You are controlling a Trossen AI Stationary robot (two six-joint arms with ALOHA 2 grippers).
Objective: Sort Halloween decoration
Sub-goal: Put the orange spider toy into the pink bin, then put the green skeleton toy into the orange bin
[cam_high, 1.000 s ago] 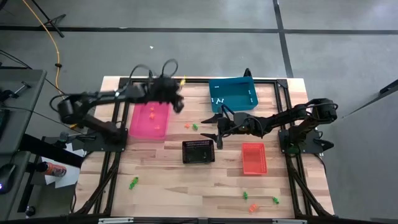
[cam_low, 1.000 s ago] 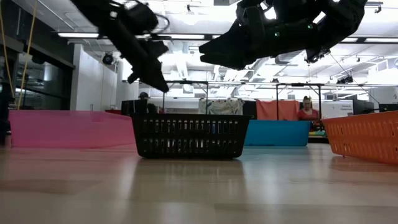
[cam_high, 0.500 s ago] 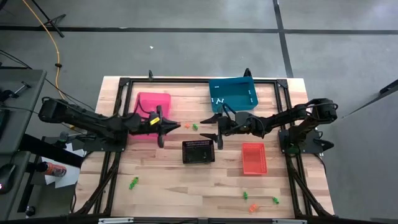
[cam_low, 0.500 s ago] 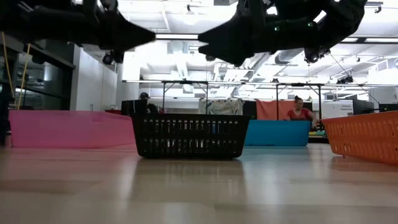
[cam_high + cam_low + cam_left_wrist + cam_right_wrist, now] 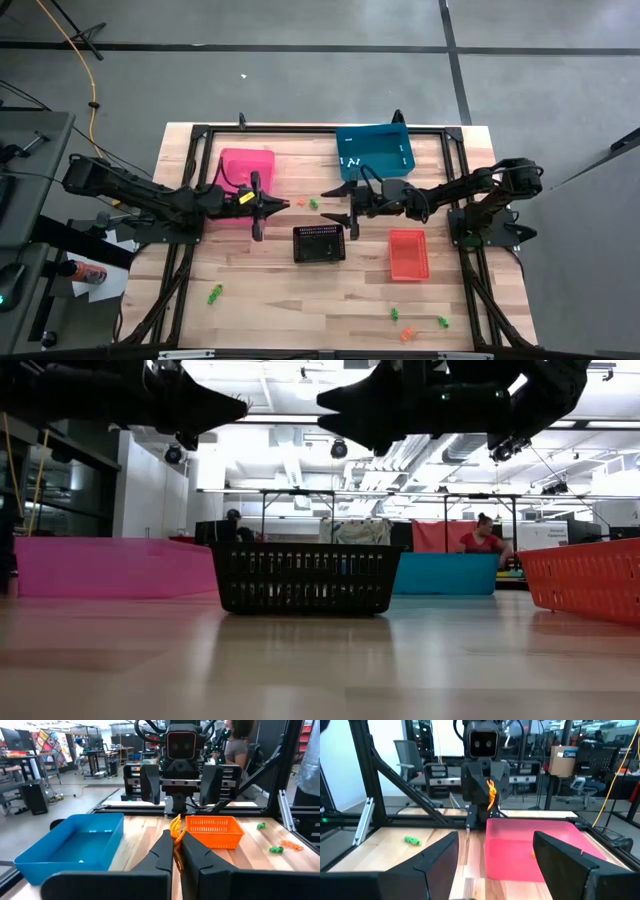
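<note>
Left gripper (image 5: 283, 204) newly level, orange trinket (image 5: 175, 826) pinched.

Pale wood-plank worktop (image 5: 260, 290). Pink bin (image 5: 243, 165), teal-blue bin (image 5: 378, 148), orange-red bin (image 5: 407, 254) and a black mesh basket (image 5: 319, 243). Green trinkets (image 5: 214, 294) and orange trinkets (image 5: 407, 333) lie scattered. The dark left pincer (image 5: 176, 849) pinches an orange trinket (image 5: 175, 826).

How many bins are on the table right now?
4. Pink plastic bin back left; teal plastic bin back right; black slotted basket centre; orange-red slotted basket to its right. None seems hidden.
</note>
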